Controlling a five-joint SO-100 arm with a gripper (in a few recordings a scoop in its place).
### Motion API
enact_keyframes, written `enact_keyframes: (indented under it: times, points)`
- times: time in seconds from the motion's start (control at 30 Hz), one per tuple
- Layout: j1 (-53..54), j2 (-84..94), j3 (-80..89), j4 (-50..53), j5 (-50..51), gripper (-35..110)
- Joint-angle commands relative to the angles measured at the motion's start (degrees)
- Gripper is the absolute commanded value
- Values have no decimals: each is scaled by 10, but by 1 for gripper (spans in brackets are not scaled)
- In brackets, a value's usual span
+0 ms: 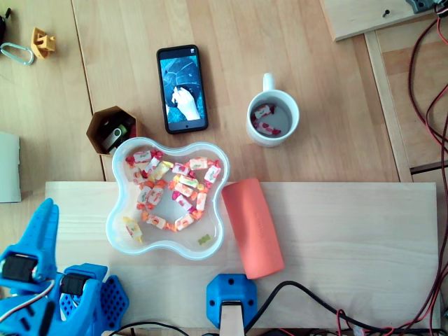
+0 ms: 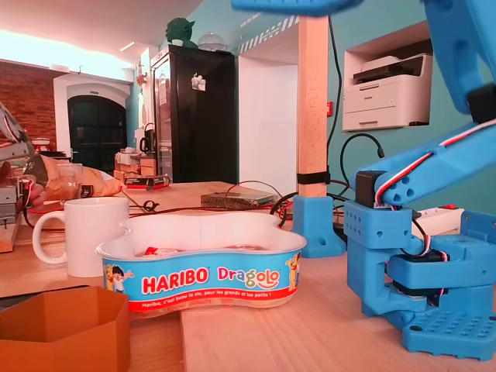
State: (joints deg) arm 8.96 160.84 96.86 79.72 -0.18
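Worktop [image 1: 280, 63], pale board [image 1: 350, 231] on it. On board: tub [image 2: 232, 277] labelled "HARIBO Dragolo", wrapped sweets inside. Orange roll [image 1: 253, 227] just right. Blue pincer [image 1: 47, 205] part open, empty, left of tub. White mug [image 2: 91, 232] behind.

Wooden table [image 1: 315, 70] — board [image 1: 350, 224], candy tub [image 2: 201, 280], mug [image 1: 268, 81], phone [image 1: 182, 89], hexagonal pot [image 1: 93, 133].

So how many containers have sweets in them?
2: the white tub on the board, and the white mug beyond it, right of the phone in the overhead view.
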Motion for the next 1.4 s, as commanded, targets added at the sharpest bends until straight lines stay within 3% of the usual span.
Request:
enact_keyframes:
  times: [0.0,0.17,0.57,1.37]
  points:
    - [-4,109,184,-100,7,12]
    - [-4,300,453,-265,15,12]
    - [-24,289,831,-669,16,12]
    - [-54,277,833,-695,8,12]
